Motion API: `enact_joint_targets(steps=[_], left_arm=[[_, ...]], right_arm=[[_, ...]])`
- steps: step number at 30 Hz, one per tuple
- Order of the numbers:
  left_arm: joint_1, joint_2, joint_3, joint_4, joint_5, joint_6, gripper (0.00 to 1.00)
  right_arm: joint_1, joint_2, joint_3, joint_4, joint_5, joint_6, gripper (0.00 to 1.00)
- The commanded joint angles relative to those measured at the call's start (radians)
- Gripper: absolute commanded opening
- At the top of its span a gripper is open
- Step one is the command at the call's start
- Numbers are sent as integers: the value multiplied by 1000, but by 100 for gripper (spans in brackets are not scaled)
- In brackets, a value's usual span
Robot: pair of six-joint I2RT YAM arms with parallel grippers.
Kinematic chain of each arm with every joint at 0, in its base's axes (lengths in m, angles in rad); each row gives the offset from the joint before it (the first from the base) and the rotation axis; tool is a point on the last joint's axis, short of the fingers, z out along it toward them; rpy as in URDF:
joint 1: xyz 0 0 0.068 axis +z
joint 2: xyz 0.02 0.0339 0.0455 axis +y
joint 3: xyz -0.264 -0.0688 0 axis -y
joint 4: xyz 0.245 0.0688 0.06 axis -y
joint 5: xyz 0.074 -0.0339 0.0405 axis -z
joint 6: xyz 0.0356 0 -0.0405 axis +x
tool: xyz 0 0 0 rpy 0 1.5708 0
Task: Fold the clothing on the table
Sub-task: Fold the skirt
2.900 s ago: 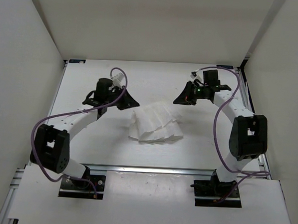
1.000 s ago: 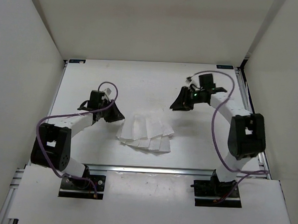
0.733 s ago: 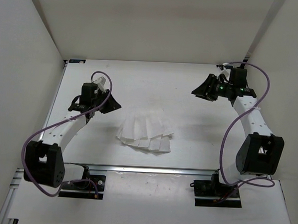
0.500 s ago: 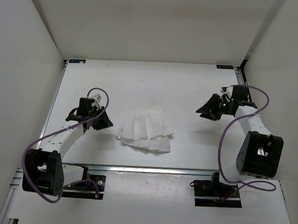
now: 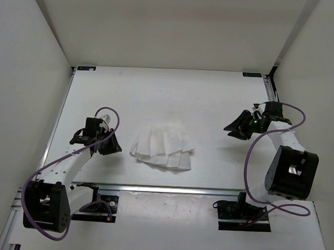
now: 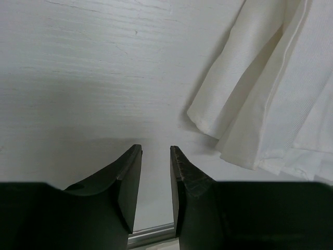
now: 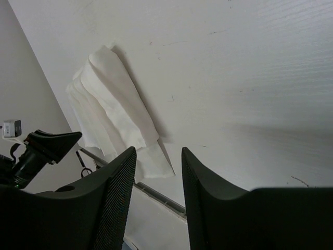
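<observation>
Top, left-wrist and right-wrist views of a two-arm folding cell. The clothing, a white pleated garment, lies flat on the table close to the near edge and roughly midway between the left and right edges, its pleats stacked in overlapping layers that fan toward the near rail. The left gripper hovers low near the left-hand side of the garment, just beside it but not touching; the wrist view shows its jaws parted by a narrow gap with only bare tabletop between them. The right gripper stands toward the right edge of the table, well apart from the garment, its jaws likewise parted and holding nothing (the garment appears only in the background of its wrist view). Interpretation: neither arm has a hold, so the moment reads as a pause between grasps rather than a fold under way; the garment looks already reduced to a compact, layered shape, though its outline is uneven and a further fold seems plausible. The next move would call for each gripper to come down at an outer corner of the fabric, jaws low against the tabletop, and pinch all the thin layers together, since a partial pinch would likely let the pleats slide apart when lifted.
</observation>
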Motion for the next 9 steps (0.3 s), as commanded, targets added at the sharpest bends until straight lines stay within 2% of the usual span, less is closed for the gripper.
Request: enact_joint_targets(steps=[1,3,4,6,8,9], left_arm=[[6,-17,2,10,12,10,40],[7,-15,-4,10,15,13,38],[9,-12,0,12,17,10,29],[15,-8,2,9,15,7,21],[17,-17,-1,12,24,9,24],[18,-18,-4,16,33,15,30]], right_arm=[[10,26,36,0,-31,-8,46],[22,45,47,10,-40,-10,46],[31,51,46,6,-43,-10,46],[59,72,62,6,-46,-5,46],[96,95,94,3,-57,-16,48],[126,112,116,3,-65,-21,49]])
